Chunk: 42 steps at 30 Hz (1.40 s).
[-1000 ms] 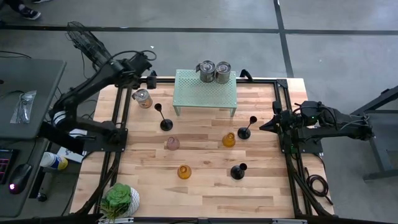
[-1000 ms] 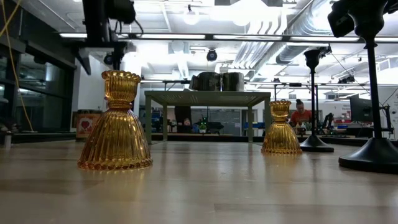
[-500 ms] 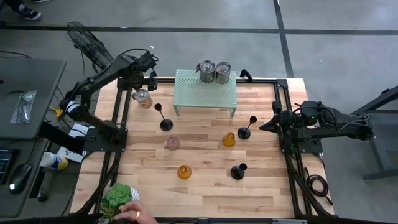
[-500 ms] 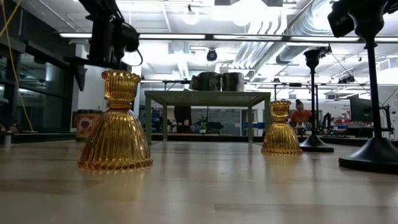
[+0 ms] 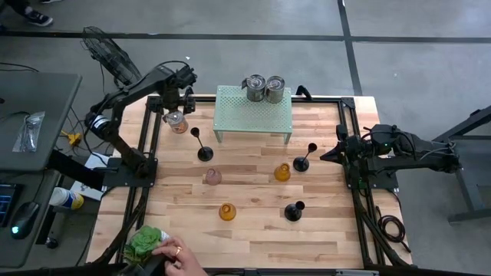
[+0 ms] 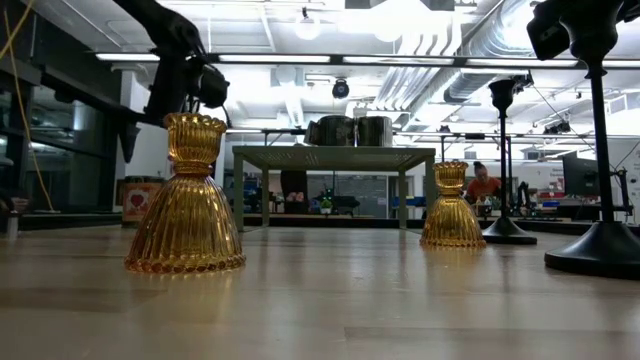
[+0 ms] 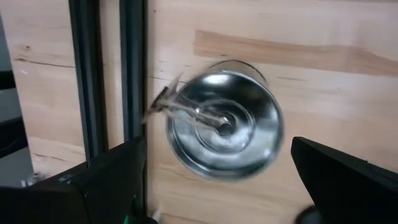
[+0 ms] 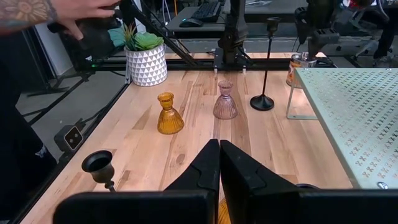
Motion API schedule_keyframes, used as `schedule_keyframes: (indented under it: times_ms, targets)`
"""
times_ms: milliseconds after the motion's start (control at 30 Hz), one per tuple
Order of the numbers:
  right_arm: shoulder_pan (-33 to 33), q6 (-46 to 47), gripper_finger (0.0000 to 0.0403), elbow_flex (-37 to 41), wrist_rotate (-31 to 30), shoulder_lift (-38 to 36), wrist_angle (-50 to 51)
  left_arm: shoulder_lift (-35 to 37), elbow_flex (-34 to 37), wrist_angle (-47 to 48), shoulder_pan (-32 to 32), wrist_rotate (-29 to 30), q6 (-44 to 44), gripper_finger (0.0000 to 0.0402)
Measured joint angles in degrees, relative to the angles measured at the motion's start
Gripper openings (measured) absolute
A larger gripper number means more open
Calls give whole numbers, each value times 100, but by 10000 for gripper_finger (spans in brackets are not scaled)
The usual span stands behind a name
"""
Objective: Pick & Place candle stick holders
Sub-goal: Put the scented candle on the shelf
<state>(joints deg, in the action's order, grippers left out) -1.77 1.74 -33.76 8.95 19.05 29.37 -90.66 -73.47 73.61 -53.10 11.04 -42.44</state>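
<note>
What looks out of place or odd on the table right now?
A person's hand is reaching onto the table's near corner, holding a black device by the potted plant. An open can also stands among the candle stick holders, directly under the left gripper. All the holders in view stand upright; nothing is spilled.

left claw spread, right claw closed

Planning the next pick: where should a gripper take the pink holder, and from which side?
Grip the pink holder at its narrow neck above the flared skirt, coming straight down from above. It stands upright with open table around it, and the ribbed, sloping skirt would likely let fingers slip.
</note>
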Motion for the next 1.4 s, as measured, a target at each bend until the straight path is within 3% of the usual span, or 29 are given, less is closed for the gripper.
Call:
schedule_keyframes:
  times_ms: [333,533,1400]
  targets:
    - [-1,0,3,0,0,0,2,-131,10,-53,-244,-195,20,393]
    - [-1,0,3,0,-1,0,0,-137,390,-408,-248,-422,20,393]
    - [-1,0,3,0,-2,2,0,-117,1177,-1562,-394,-67,-11,393]
